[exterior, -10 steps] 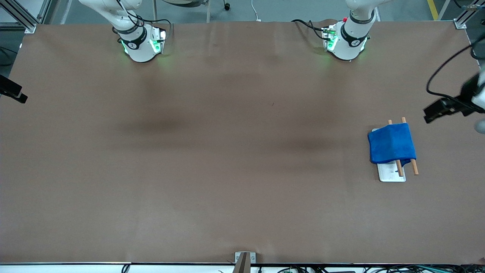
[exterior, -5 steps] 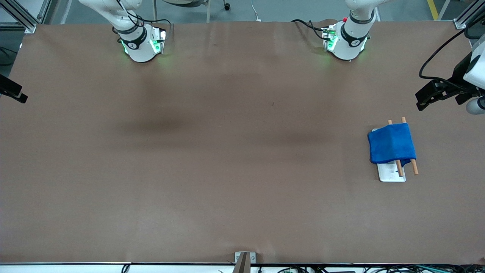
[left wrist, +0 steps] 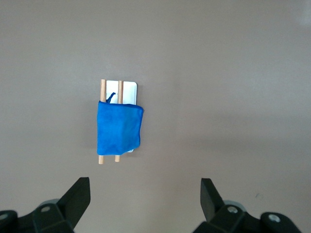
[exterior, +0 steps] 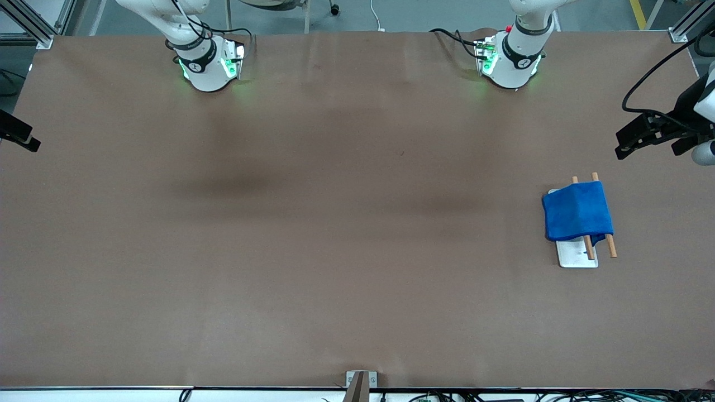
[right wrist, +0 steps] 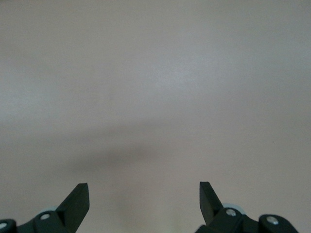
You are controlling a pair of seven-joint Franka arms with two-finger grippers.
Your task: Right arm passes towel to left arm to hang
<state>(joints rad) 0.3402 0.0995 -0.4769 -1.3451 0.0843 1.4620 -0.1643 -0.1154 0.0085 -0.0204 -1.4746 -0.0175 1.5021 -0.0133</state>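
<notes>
The bright blue towel hangs folded over two wooden dowels of a small rack with a white base, near the left arm's end of the table. My left gripper hovers high over the table beside the rack, open and holding nothing. In the left wrist view the towel lies well ahead of the fingertips, apart from them. My right gripper is open over bare brown table at the right arm's end, with nothing between its fingers.
Brown paper covers the table. The two arm bases stand along its edge farthest from the front camera. A small metal bracket sits at the nearest edge.
The left arm's hand has shifted a little away from the rack, toward the bases' side of the table. The towel, rack and right arm have not moved.
</notes>
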